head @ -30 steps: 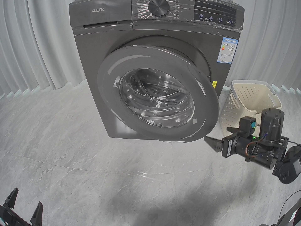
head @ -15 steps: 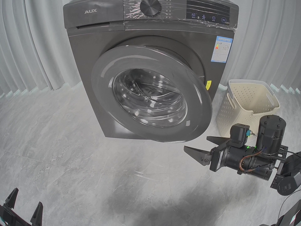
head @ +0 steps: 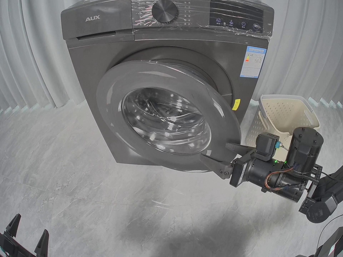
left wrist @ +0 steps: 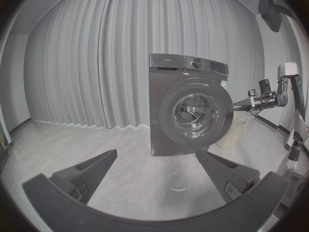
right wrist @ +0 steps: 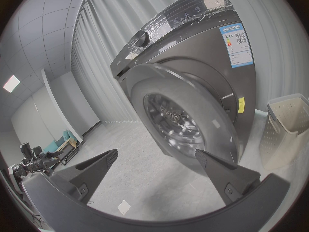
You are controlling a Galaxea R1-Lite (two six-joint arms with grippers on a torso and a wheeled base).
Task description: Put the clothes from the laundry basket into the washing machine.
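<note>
The grey washer (head: pixel 89 75) stands upright. Its round door (head: pixel 166 116), with glass in the middle, hangs part open. The cream basket (head: pixel 282 113) with small holes stands just beside it.

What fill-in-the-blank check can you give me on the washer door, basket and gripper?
1. The washing machine door stands partly ____.
2. The laundry basket stands on the ____ beside the machine.
3. The open gripper by the door's lower rim belongs to the robot's ____ arm.
Missing words: open; floor; right.
</note>
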